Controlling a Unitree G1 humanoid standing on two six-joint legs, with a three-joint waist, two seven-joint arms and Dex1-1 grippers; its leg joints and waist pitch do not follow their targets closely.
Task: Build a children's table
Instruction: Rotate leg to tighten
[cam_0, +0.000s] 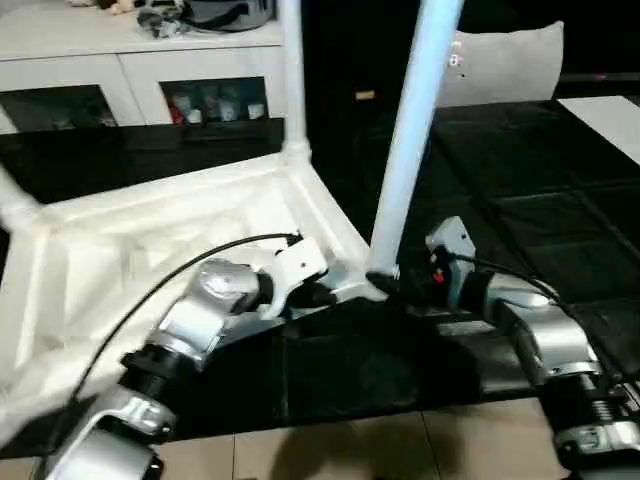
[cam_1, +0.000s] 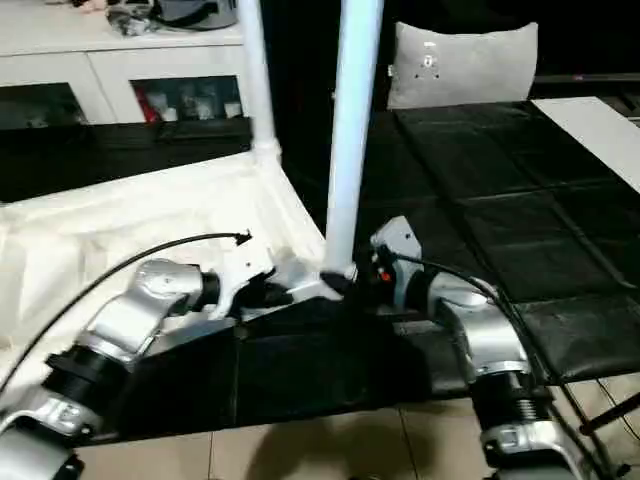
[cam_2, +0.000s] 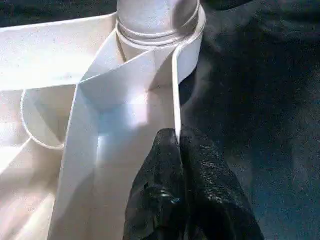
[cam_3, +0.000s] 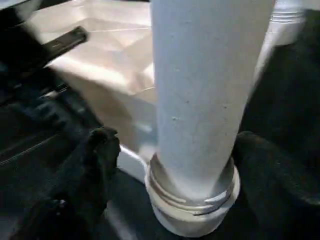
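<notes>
White table top, white legs; black tool fingers; silver forearms; black mat.

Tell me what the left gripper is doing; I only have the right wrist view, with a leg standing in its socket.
Observer: The left gripper has its jaws shut on the thin rim wall of the children's table, just short of that corner socket.
Operator: How does the leg look higher up?
Observer: In the head views the leg rises nearly upright and runs out of the top of the picture.
Operator: What is behind the table?
Observer: A white cabinet with glass doors, beyond the table's far edge.
</notes>
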